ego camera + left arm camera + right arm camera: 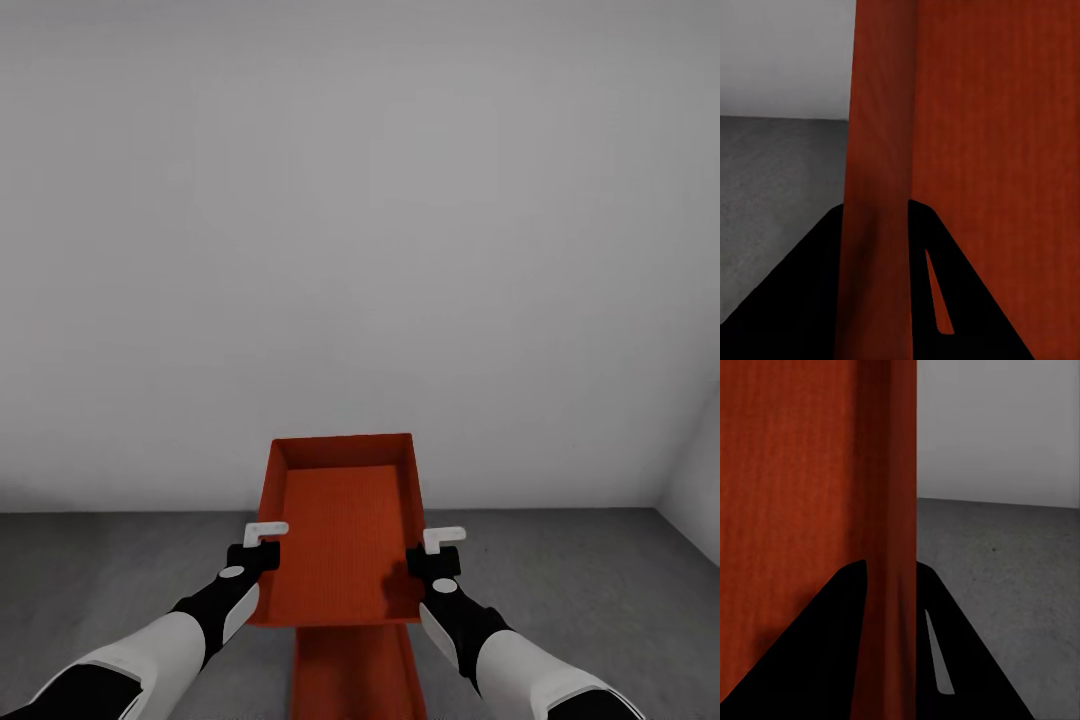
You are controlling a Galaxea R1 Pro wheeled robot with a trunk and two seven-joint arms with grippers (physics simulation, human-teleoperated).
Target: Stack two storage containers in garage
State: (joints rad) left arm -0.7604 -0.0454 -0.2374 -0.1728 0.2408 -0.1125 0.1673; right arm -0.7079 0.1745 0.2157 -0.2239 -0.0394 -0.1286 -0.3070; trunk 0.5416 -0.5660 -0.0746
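Observation:
I hold an orange-red open-top storage container [345, 530] in the air in front of me, level, over the dark grey concrete floor [120, 570]. My left gripper [262, 545] is shut on its left wall [877, 187], and my right gripper [437, 552] is shut on its right wall [896, 510]. Below it, partly hidden by the held bin, the second orange-red container [355, 672] rests on the floor at the bottom of the head view. In each wrist view the thin red wall runs between the dark fingers.
A plain light-grey garage wall [360, 250] stands close ahead, meeting the floor just beyond the bins. A second wall [695, 470] angles in at the right. Bare concrete lies to either side of the containers.

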